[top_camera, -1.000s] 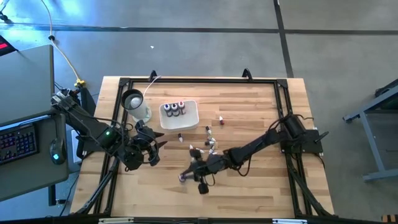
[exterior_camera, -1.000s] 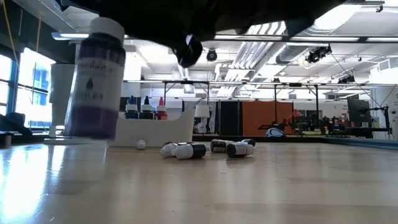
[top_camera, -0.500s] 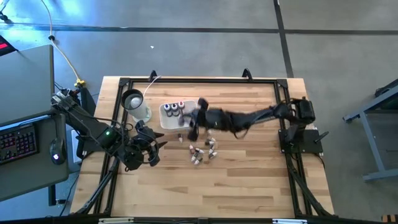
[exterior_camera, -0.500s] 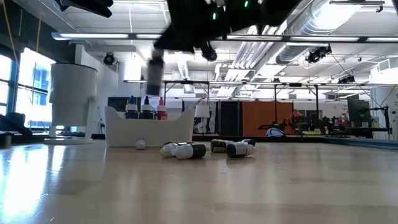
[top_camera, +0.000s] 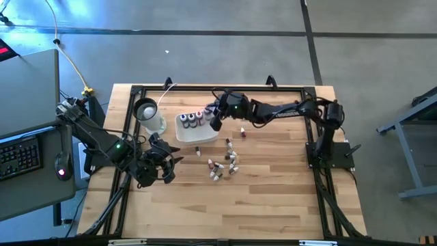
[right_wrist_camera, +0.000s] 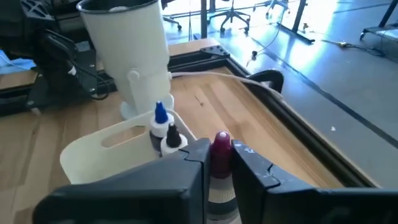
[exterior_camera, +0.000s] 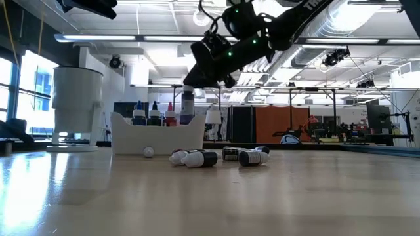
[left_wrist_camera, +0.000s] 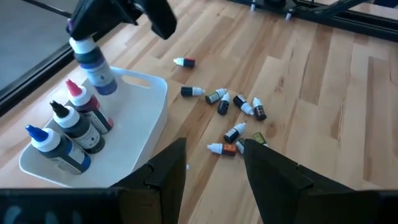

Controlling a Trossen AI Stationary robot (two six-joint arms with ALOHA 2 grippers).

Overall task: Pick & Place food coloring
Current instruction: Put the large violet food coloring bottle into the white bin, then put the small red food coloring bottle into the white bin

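My right gripper (top_camera: 216, 116) is shut on a purple-labelled food coloring bottle (left_wrist_camera: 93, 62) over the right end of the white tray (top_camera: 205, 133). Three bottles (left_wrist_camera: 65, 124) with blue, dark and pink caps stand in the tray. Several more bottles (top_camera: 222, 164) lie on their sides on the wood in front of the tray; one (top_camera: 242, 130) is off to the right. My left gripper (top_camera: 167, 160) is open and empty, raised near the table's left side; it also shows in the left wrist view (left_wrist_camera: 214, 168). My right gripper pinches the bottle's cap (right_wrist_camera: 219, 180) between its two fingers (right_wrist_camera: 186, 180). The cap tip (right_wrist_camera: 221, 144) pokes out past them. The fingers slant down from the table's right. The bottle hangs tilted below them, base inside the tray's rim; whether it touches the floor I cannot tell.
A tall white cup with a dark round top (top_camera: 147, 113) stands left of the tray, a cable behind it. A dark frame (top_camera: 218, 89) runs around the table's edges. Bare wood lies in front of the loose bottles.
My right gripper has carried the purple bottle from low over the table's front middle, up and toward the far edge, to the tray's right end, then lowered it there. The bottle has stayed in the hold.
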